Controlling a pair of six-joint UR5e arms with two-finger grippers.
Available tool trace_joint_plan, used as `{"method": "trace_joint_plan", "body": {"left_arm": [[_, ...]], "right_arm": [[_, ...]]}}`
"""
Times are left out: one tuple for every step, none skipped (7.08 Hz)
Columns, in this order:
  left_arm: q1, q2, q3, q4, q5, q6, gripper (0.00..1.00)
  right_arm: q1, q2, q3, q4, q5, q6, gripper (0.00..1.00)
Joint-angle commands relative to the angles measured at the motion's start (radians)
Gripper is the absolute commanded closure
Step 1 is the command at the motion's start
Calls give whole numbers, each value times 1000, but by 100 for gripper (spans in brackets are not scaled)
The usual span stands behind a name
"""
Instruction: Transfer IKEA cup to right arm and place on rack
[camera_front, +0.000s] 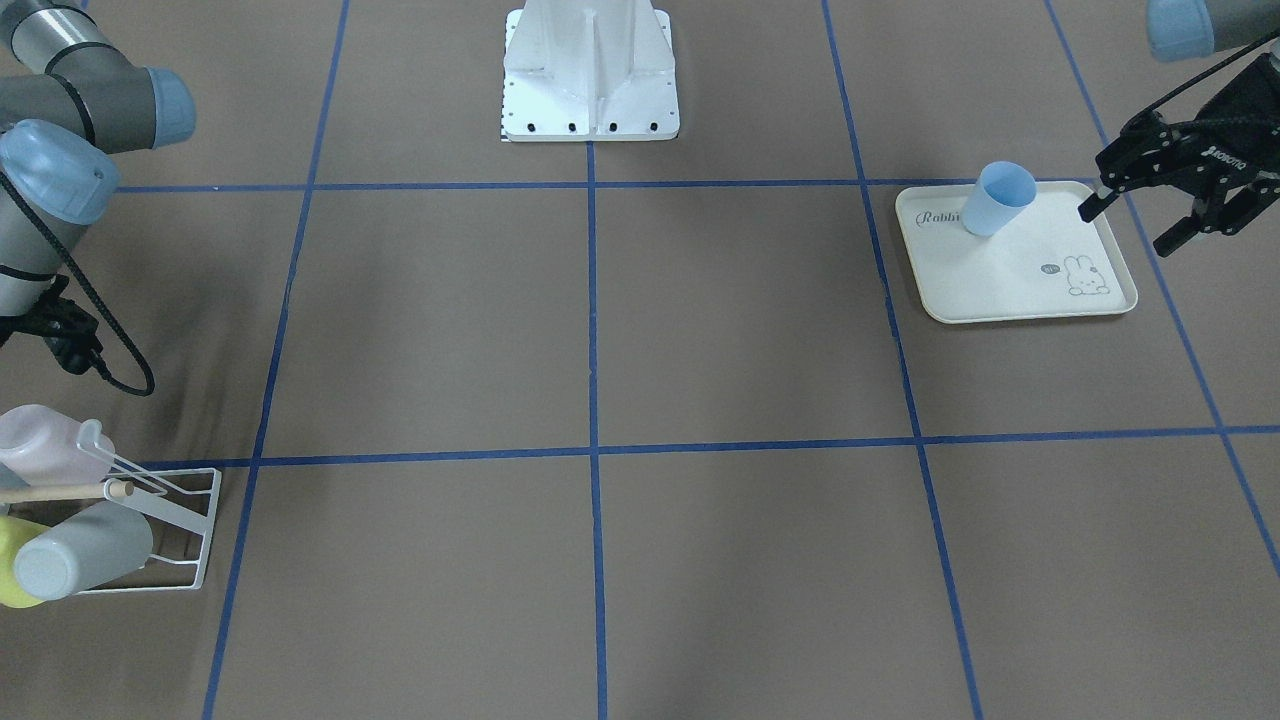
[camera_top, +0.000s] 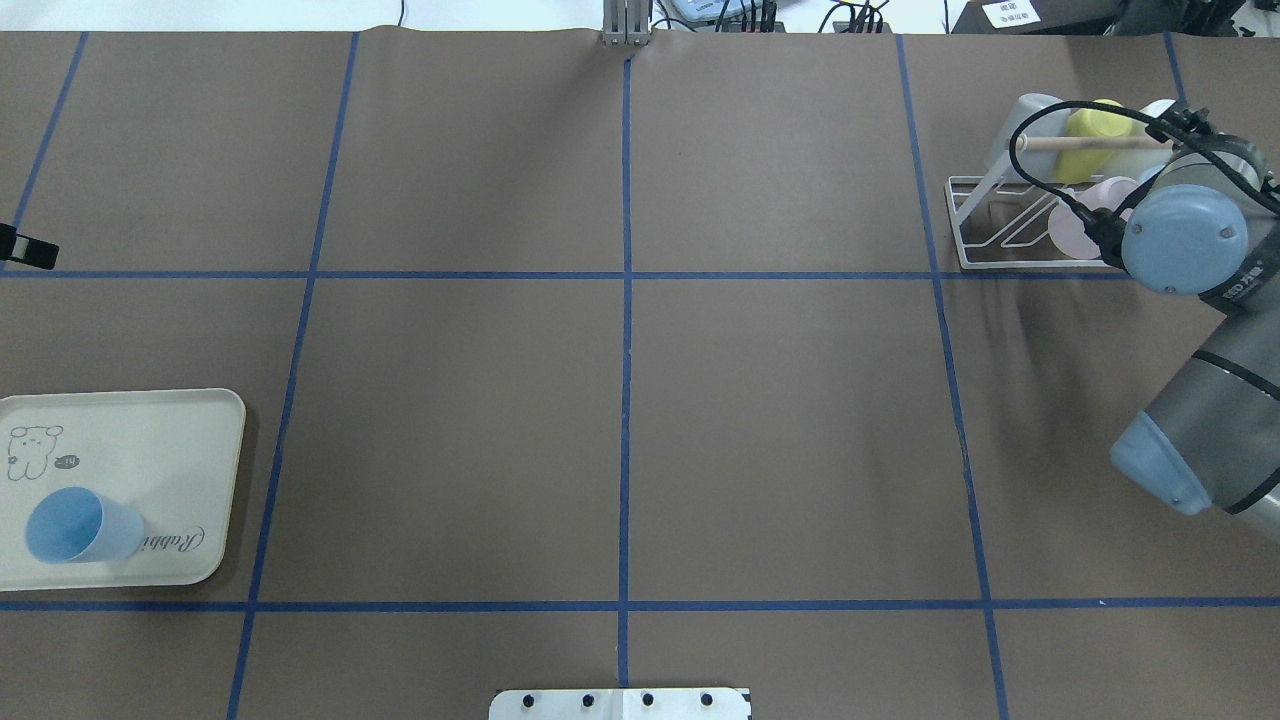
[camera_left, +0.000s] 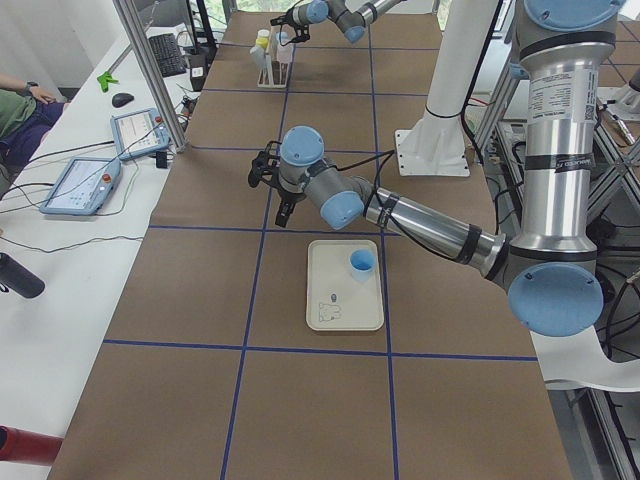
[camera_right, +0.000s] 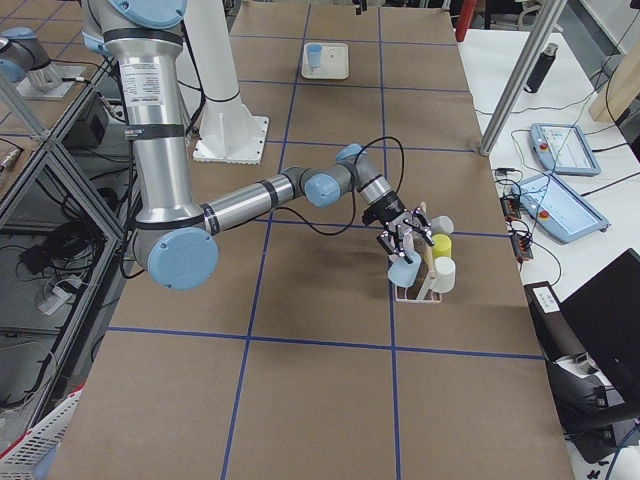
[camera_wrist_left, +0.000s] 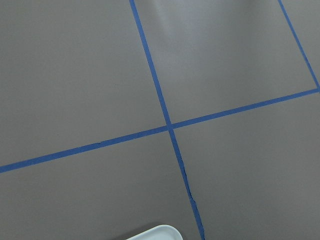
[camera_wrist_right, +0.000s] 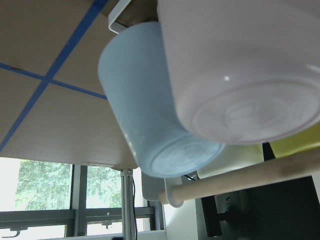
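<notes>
The blue cup (camera_front: 998, 198) stands upright, mouth up, on a cream tray (camera_front: 1040, 300) printed with a rabbit, near the tray corner closest to the robot. Nothing holds it. The tray lies at the left end of the table (camera_front: 700, 330), which is marked off by blue tape lines (camera_front: 592, 300).

The left gripper (camera_front: 1125, 230) hangs just past the tray's outer edge, above the table. Its fingers are spread and empty, apart from the cup. The left wrist view sees only brown table, crossing tape and one tray corner (camera_wrist_left: 155, 233).

At the other end of the table, well apart from the cup, stands the white wire rack (camera_front: 195, 520) with a wooden dowel (camera_front: 70, 492) across it. It already carries a pink cup (camera_front: 40, 445), a pale blue cup (camera_front: 85, 560) and a yellow cup (camera_front: 12, 578), all lying tilted on the prongs. One prong with a flat tab (camera_front: 90, 432) shows bare beside the pink cup.

The right gripper (camera_right: 403, 243) is close against the rack. Its wrist view is filled by the bottoms of the pink and pale blue cups, and its fingers are spread. The white robot base (camera_front: 590, 70) sits midway between tray and rack.
</notes>
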Motion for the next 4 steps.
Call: {"method": "trace_joint_plan", "body": {"left_arm": [[0,-2,-1,0,2,-3,0],[0,-1,-1,0,9,-14,0],[0,-2,-4,-2,14,-62,0],[0,10,-10,-3,14,-69,0]], "right_arm": [[0,3,12,6,9,2,17],[6,43,21,4,44,6,16],[38,70,27,6,144,29,15],[76,74,65,4,271,72,12]]}}
